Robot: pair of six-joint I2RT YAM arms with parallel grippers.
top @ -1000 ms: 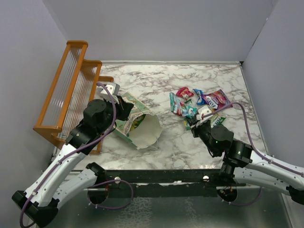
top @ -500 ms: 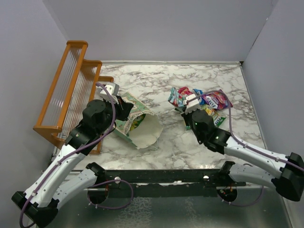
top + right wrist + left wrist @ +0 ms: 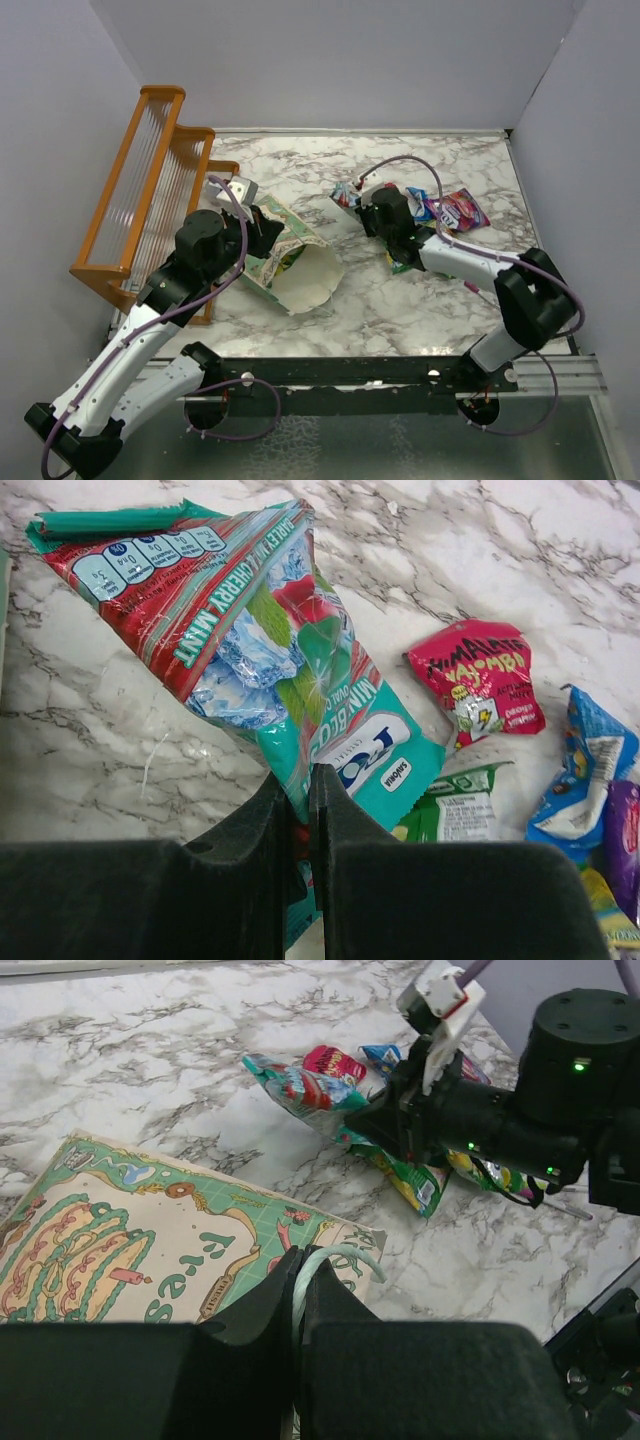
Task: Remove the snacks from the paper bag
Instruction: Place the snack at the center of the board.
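Note:
The paper bag lies on its side left of centre, white mouth facing the near right; something green and yellow shows inside. My left gripper is shut on the bag's pale loop handle; its printed side shows at the lower left of the left wrist view. My right gripper is shut on a teal-and-red mint packet, also visible from above and in the left wrist view. The other snacks lie in a pile at the right: red, blue, green, purple.
An orange wooden rack stands along the left wall, just behind the left arm. Grey walls close the table at the back and both sides. The right arm stretches across the pile.
My right gripper has swung left and away from me, pulling the teal-and-red packet out of the pile toward the bag. The left gripper and bag have stayed put.

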